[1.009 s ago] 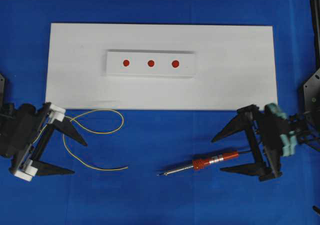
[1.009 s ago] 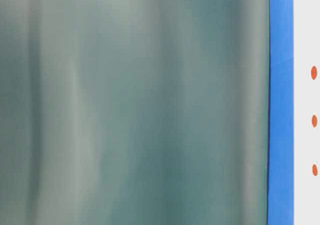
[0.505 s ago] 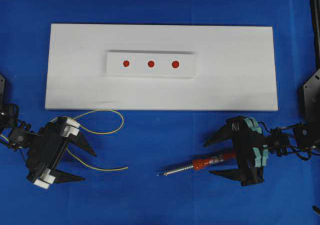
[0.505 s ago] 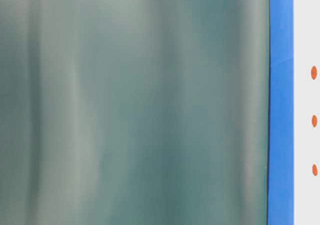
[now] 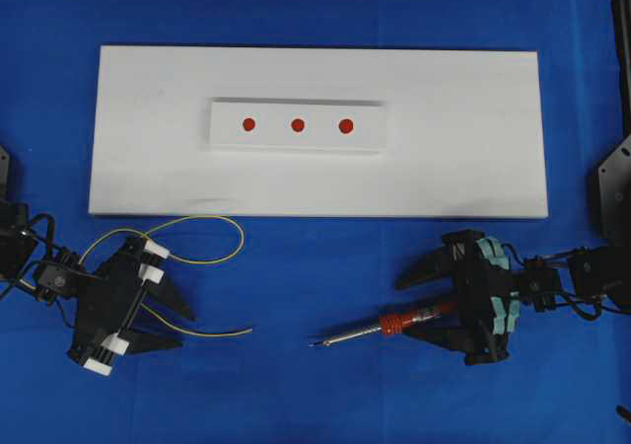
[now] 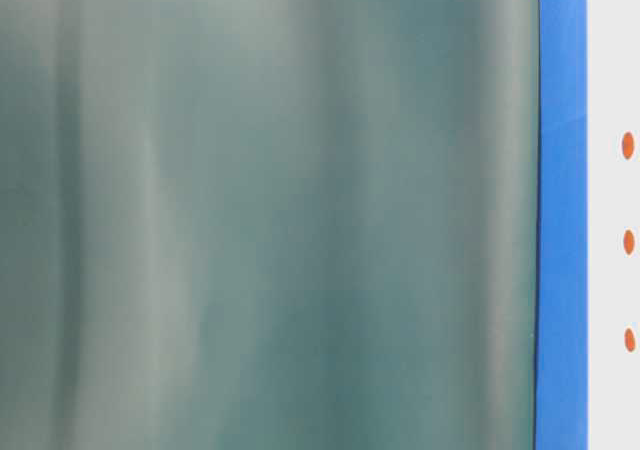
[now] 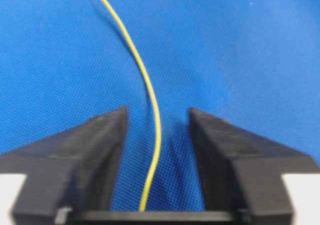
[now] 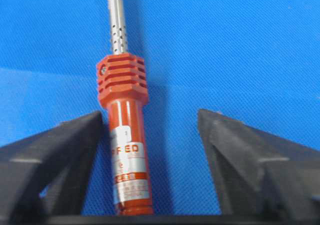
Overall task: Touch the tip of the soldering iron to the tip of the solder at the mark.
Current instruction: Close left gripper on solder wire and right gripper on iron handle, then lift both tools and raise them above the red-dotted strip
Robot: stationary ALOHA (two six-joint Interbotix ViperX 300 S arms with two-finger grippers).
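The solder [image 5: 197, 259] is a thin yellow wire looped on the blue cloth below the white board. Its tail runs between the fingers of my left gripper [image 5: 185, 328]. In the left wrist view the solder [image 7: 154, 120] passes up the gap of the left gripper [image 7: 157, 114], touching neither jaw. The soldering iron [image 5: 394, 323] lies on the cloth with its tip pointing left. My right gripper [image 5: 402, 307] straddles its orange-red handle [image 8: 127, 150]. The handle lies against the left finger [image 8: 75, 145], and the other finger stands well off. Three red marks [image 5: 297, 124] sit on a raised white block.
A white board [image 5: 463, 148] carries the raised block [image 5: 296, 143] with the marks. Blue cloth covers the table all round. In the table-level view a blurred grey-green surface [image 6: 270, 210] fills most of the picture, with the marks [image 6: 629, 241] at its right edge.
Both grippers have moved inward over their objects and their jaws have narrowed. The left one now straddles the solder's tail, the right one the iron's handle. The iron has not moved.
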